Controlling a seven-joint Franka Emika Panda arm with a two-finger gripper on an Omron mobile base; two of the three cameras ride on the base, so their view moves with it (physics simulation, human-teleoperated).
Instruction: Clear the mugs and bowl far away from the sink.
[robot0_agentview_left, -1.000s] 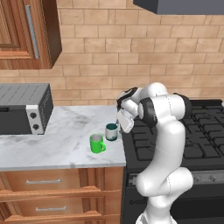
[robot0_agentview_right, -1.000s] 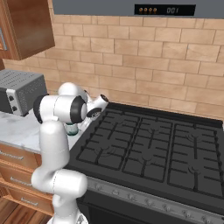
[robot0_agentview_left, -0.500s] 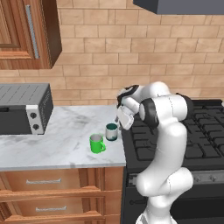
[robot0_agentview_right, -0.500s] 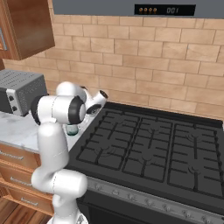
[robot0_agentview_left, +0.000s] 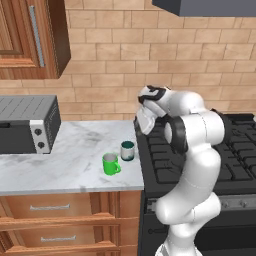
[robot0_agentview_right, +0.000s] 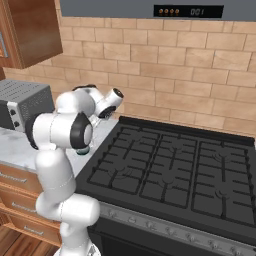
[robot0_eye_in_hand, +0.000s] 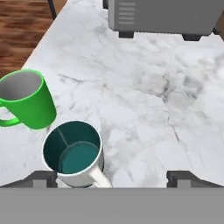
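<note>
Mugs stood upright as a close pair near the front edge of the marble counter (robot0_agentview_left: 75, 160), just left of the black stove (robot0_agentview_left: 200, 150). In the left base view the green mug (robot0_agentview_left: 110, 164) sat at about eight o'clock from the white mug (robot0_agentview_left: 127, 150), whose inside was teal, with a thin gap between them. From the hand camera the same green mug (robot0_eye_in_hand: 27, 99) lay toward ten o'clock, its handle running off the left edge, while the white one (robot0_eye_in_hand: 75, 154) sat between seven and eight o'clock with its handle pointing toward five o'clock.

The gripper (robot0_eye_in_hand: 112, 178) hung above the counter, looking down on both mugs; its dark fingertips (robot0_eye_in_hand: 41, 178) stood far apart at the bottom corners of that view, holding nothing, and the white mug sat just inside the left tip. From the base camera the hand (robot0_agentview_left: 146, 120) hovered over the seam between counter and stove, at about one o'clock from the white mug.

A grey toaster oven (robot0_agentview_left: 27, 124) rested well apart at the counter's left end, under a wooden cabinet (robot0_agentview_left: 30, 37).
</note>
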